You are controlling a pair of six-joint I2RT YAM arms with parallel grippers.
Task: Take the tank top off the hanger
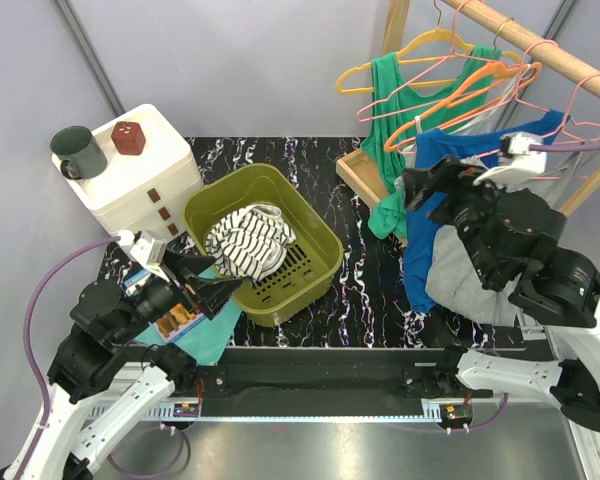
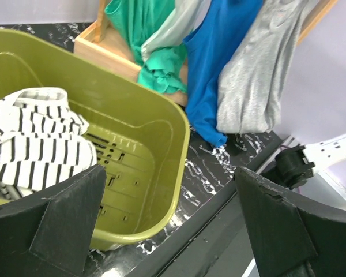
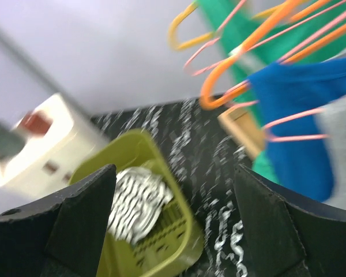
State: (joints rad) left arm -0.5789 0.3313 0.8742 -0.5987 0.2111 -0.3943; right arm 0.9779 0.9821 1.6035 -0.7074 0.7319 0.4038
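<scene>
Three tank tops hang from a wooden rail (image 1: 550, 50) at the right: green (image 1: 390, 110) on a yellow hanger (image 1: 460, 95), blue (image 1: 445, 145) on a pink hanger (image 1: 570, 90), and grey (image 1: 455, 275). They also show in the left wrist view as green (image 2: 144, 23), blue (image 2: 219, 52) and grey (image 2: 259, 75). My right gripper (image 1: 417, 195) (image 3: 173, 231) is open and empty, just left of the blue top, below its hanger. My left gripper (image 1: 212, 280) (image 2: 173, 231) is open and empty at the near-left rim of the olive basket (image 1: 335, 250).
A striped garment (image 1: 248, 240) lies in the basket. A white drawer box (image 1: 140, 170) with a green mug (image 1: 80, 150) and a red block (image 1: 128, 137) stands at the back left. The rack's wooden base (image 1: 365, 175) is to the right of the basket. A teal cloth (image 1: 210, 335) lies under the left arm.
</scene>
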